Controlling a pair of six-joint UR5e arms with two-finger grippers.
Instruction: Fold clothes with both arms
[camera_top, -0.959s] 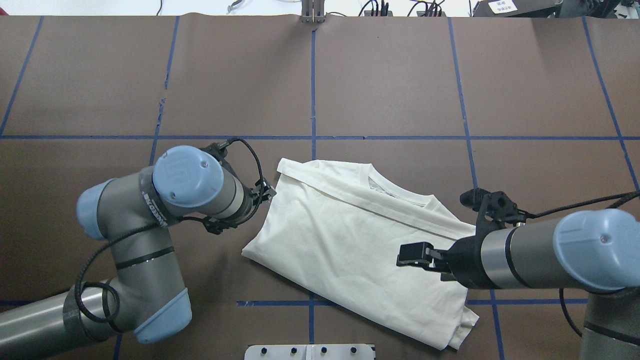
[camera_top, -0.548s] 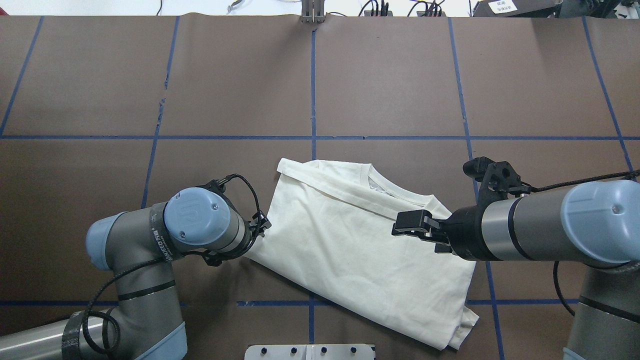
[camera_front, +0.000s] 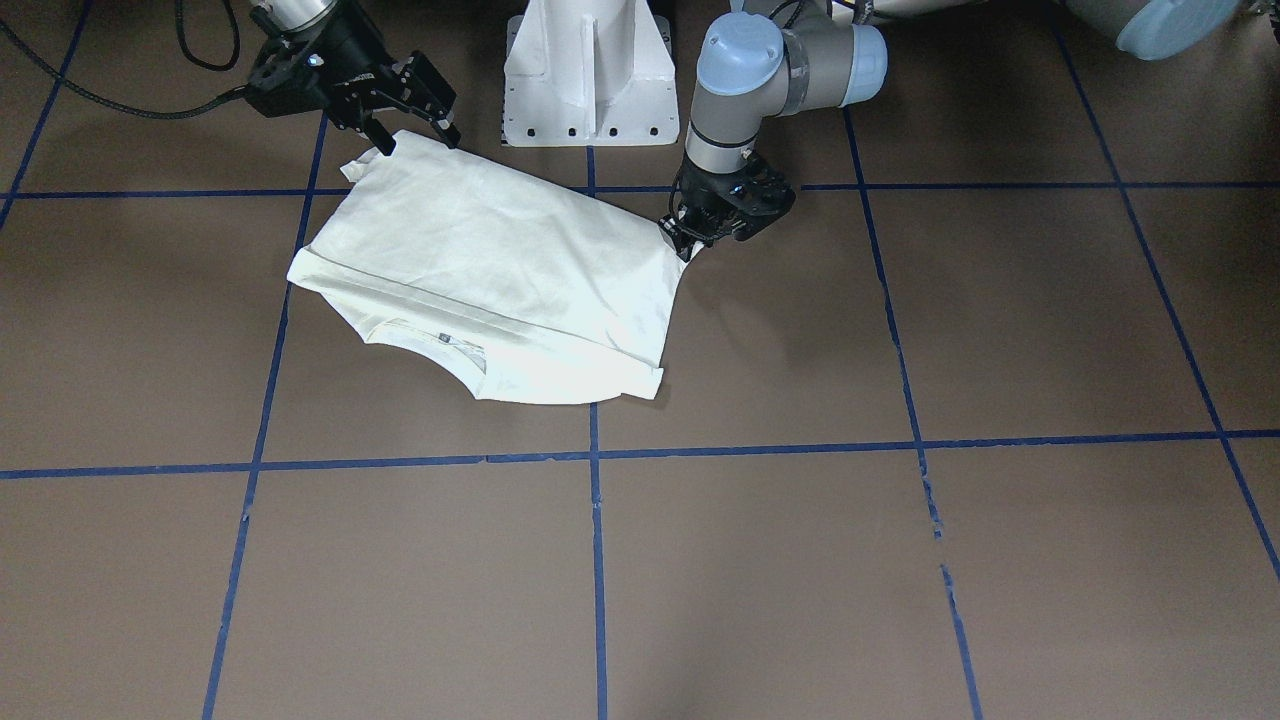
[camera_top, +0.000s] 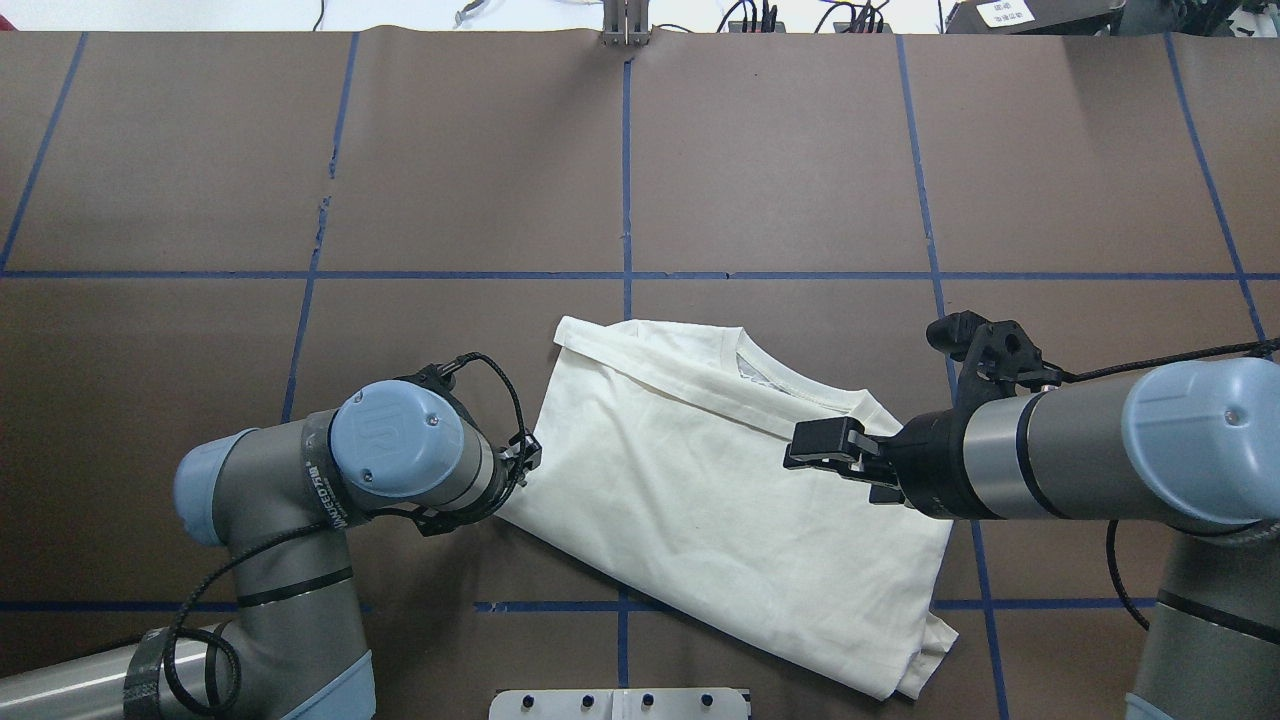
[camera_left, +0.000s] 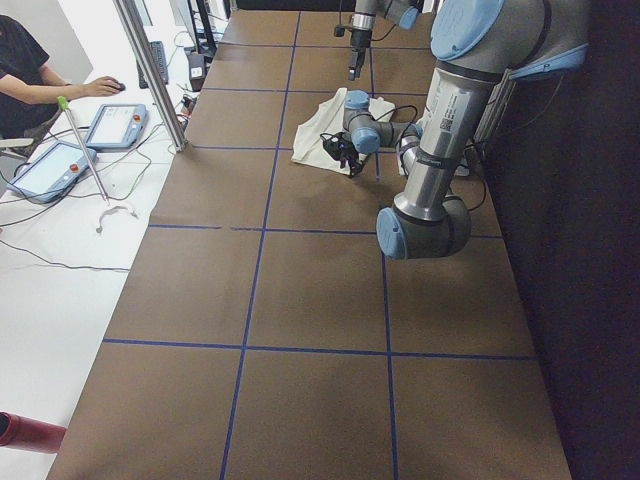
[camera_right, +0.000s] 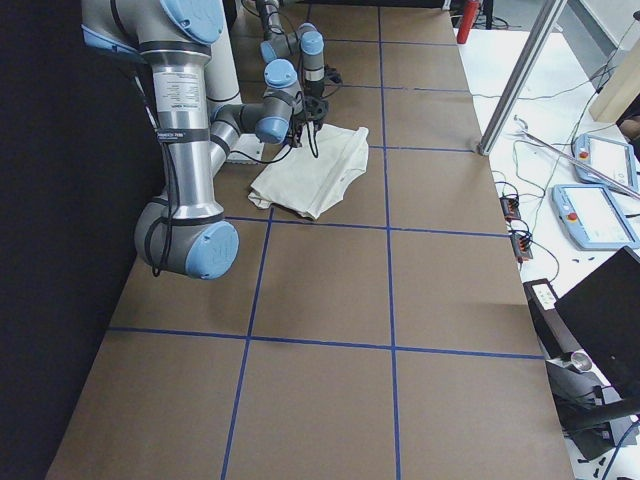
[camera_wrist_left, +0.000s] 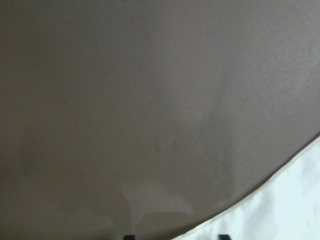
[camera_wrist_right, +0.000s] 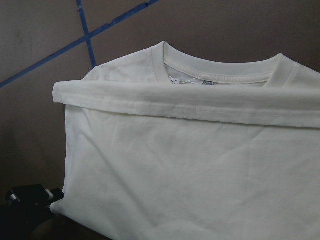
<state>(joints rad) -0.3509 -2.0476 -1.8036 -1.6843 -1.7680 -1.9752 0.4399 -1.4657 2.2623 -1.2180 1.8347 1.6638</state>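
Overhead view, read left to right. Left arm (camera_top: 300, 480): over the last 1 s it has swung toward 6 o'clock along the garment's 9 o'clock edge. Nearly all of that travel fell in the first 0.5 s, and it is now almost still. Left gripper (camera_front: 690, 238) sits at the 8 o'clock corner of the T-shirt (camera_top: 700, 500). Its wrist view shows 2 fingertips spread with the cloth edge running between them, nothing pinched. T-shirt: plain side up, already narrowed, with the bottom hem laid across below the collar (camera_top: 800, 390). It lies skewed on the table (camera_top: 450, 180) at the 6 o'clock side, close to the robot's base, and its outline is unchanged across the 3 overhead frames. Right arm (camera_top: 1050, 465): has shifted toward 12 o'clock, then held. Right gripper (camera_front: 418, 140) has its jaws spread and hangs above the shirt's 3 o'clock half; the side views suggest it is clear of the cloth. Judgement: repositioning looks complete and neither side has a hold, so the next fold has not begun.
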